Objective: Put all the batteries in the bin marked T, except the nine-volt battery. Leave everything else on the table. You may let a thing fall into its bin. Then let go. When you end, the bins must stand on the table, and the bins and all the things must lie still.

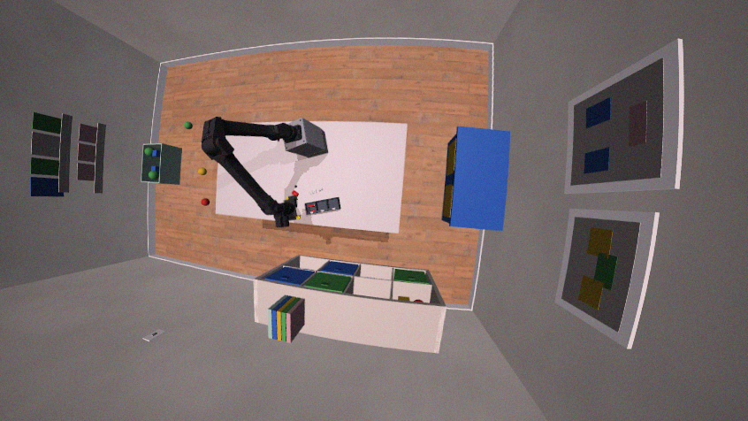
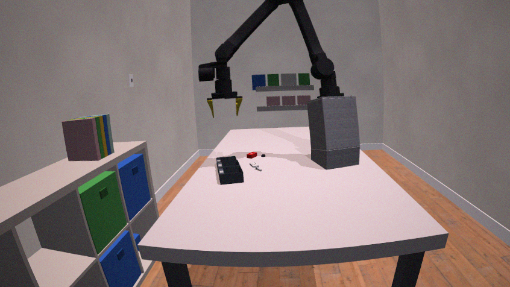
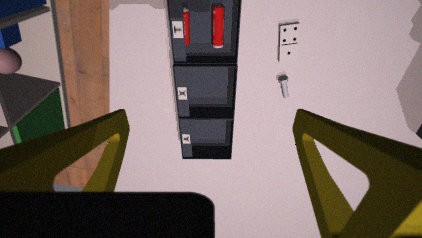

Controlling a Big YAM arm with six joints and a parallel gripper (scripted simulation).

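A small room with plain grey walls and a wood-plank floor (image 2: 456, 228). In the middle stands a white table (image 2: 302, 214) on dark legs. A black robot arm (image 2: 249, 28) rises from a grey block (image 2: 333, 134) on the table's far side and arches high over the far-left part. Its gripper (image 2: 224, 103), with yellow fingers, hangs well above the table, spread wide and holding nothing.

On the table below lies a row of three dark bins (image 3: 204, 82) touching end to end. The bin marked T (image 3: 205, 27), at the far end of the row in the wrist view, holds two red batteries (image 3: 217, 25) lying side by side. The other two bins show only bare floors.

Beside the bins lie a white domino (image 3: 288, 40) and a small grey bolt (image 3: 283, 85). In the exterior view a red block (image 2: 251, 154) and a small black object (image 2: 263, 155) sit farther back.

A white cube shelf (image 2: 46, 178) with green and blue drawers stands along the left wall, books (image 2: 87, 137) on top. Two wall shelves (image 2: 284, 87) on the back wall carry coloured boxes.
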